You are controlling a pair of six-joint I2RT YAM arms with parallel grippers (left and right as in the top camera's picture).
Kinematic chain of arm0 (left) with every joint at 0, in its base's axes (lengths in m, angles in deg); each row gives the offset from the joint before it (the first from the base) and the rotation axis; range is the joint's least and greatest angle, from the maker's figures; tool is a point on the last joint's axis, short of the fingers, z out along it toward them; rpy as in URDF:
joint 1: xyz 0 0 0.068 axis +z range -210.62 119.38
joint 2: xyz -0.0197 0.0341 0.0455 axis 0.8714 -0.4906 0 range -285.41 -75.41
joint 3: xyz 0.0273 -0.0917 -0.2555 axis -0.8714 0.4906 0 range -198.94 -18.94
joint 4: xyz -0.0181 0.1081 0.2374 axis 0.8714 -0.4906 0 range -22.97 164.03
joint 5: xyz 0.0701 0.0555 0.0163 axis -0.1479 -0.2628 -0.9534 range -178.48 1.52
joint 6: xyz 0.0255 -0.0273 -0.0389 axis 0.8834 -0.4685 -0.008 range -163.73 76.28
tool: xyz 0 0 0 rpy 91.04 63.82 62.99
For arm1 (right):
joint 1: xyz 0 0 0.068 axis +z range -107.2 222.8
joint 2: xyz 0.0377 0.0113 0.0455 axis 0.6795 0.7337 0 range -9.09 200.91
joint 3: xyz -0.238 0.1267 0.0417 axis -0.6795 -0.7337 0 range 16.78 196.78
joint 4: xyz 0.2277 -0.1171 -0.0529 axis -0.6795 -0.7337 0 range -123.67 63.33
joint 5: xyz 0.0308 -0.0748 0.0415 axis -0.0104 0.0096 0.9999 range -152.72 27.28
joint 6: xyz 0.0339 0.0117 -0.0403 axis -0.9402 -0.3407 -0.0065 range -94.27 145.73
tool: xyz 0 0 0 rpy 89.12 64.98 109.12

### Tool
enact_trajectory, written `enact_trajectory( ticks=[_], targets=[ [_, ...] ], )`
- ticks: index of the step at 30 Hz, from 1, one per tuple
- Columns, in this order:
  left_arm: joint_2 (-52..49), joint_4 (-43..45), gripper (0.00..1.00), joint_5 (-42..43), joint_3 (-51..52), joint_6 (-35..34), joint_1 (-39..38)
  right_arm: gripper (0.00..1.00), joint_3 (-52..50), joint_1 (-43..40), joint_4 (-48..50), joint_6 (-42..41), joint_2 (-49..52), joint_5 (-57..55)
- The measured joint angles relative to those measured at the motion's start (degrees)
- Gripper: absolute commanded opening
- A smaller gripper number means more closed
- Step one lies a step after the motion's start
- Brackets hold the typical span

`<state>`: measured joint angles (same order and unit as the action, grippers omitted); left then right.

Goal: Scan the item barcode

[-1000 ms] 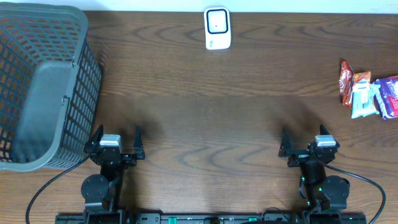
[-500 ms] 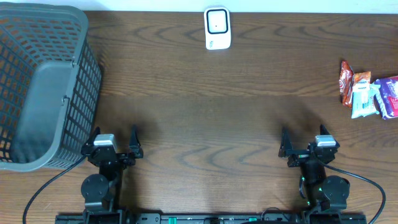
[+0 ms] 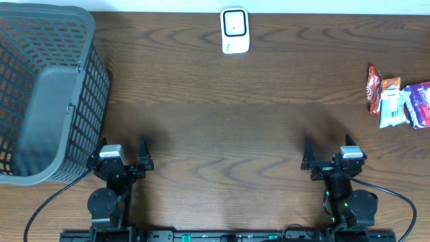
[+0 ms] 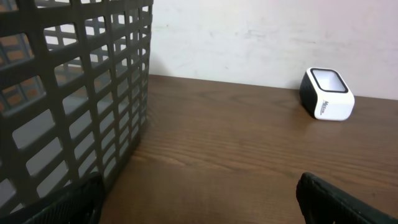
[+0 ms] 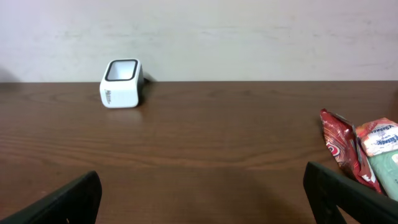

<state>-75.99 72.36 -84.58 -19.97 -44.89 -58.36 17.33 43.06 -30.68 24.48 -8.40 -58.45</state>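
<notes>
Both arms sit at the bottom edge of the overhead frame. My left claw [image 3: 123,144] is spread wide and holds nothing. It sits just off the lower right corner of the dark mesh basket [image 3: 94,87], which fills the upper left. My right claw [image 3: 327,144], at lower right, is spread just as wide and also holds nothing.

The white barcode scanner [image 3: 235,30] stands at top centre of the desk [image 3: 228,114], near the far edge and well apart from both claws. The snack packets [image 3: 398,99] lie bunched at the right edge of the frame, with a red packet [image 3: 374,87] on the bunch's left side.

In the right wrist view I see the scanner at upper left and the red packet at lower right. In the left wrist view the basket wall fills the left, and the scanner sits at upper right.
</notes>
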Motion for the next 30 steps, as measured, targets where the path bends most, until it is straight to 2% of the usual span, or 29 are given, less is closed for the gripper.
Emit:
enact_trajectory(
  ticks=[15,30],
  targets=[
    [0.0,0.0,0.98,0.0,0.0,4.1,0.0,0.99,0.0,0.0,0.0,0.0,0.0,0.0],
    [0.0,0.0,0.98,0.0,0.0,4.2,0.0,0.99,0.0,0.0,0.0,0.0,0.0,0.0]
  ],
)
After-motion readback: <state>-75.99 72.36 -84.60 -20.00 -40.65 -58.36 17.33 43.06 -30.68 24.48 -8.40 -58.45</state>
